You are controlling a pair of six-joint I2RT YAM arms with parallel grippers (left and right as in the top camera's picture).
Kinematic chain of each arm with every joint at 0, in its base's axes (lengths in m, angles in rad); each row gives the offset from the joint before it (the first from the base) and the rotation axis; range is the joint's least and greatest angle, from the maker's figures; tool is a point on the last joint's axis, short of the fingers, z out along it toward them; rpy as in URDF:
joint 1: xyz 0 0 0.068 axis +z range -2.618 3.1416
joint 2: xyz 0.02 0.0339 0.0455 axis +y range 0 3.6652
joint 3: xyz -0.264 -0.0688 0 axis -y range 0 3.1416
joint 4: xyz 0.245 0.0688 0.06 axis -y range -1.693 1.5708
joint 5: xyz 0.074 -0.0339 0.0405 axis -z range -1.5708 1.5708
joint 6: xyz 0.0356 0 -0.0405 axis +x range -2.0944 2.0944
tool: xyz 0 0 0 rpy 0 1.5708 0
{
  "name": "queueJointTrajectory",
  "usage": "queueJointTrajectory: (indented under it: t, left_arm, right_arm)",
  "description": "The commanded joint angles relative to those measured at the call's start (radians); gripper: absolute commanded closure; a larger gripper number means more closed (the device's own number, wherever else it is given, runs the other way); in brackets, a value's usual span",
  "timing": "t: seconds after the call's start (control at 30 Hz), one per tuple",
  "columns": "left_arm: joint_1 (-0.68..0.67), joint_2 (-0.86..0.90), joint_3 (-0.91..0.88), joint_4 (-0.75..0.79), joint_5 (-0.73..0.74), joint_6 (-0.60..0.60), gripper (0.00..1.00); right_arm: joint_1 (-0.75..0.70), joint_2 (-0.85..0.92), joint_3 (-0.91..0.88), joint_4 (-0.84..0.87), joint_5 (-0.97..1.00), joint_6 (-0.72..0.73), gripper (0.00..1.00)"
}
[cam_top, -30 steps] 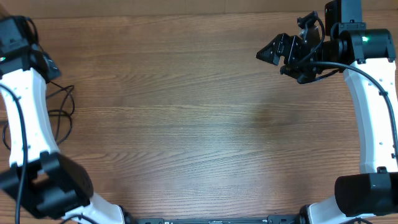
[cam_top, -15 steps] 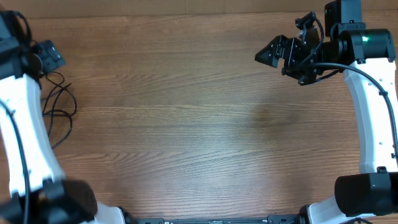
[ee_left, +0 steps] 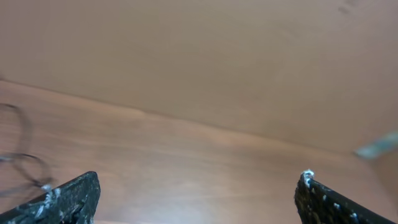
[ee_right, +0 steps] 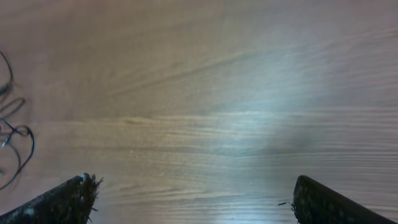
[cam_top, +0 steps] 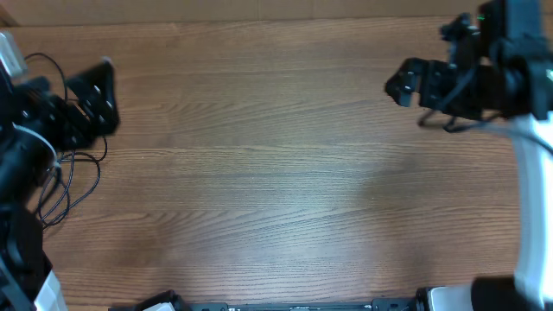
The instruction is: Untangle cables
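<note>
Nothing legible to record: no text, label, brand mark, number or sign can be read in any of the three views, and the wooden table (cam_top: 259,173) shows bare grain only, with no marking on it

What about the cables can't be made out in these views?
- Overhead: cables partly hidden under the left arm; plug ends too small to find.
- Left wrist: cables motion-blurred, cut off at the left edge.
- Right wrist: cables cut off at the left edge; crossings unclear.

The cables (cam_top: 73,168) lie on the table (cam_top: 276,190) at its far left.
</note>
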Motion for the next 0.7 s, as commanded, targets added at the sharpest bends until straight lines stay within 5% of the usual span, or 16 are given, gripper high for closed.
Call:
queueJointTrajectory:
  t: [0.0,0.67]
  left_arm:
    - [0.003,-0.004,-0.001,-0.036,0.165,-0.015,0.00]
    - [0.003,0.066,-0.002,-0.132,0.120,-0.020,0.00]
  right_arm:
    - [0.003,-0.117,0.043,-0.016,0.062,-0.007,0.00]
    - [0.010,-0.220,0.042,0.003,0.019,-0.008,0.00]
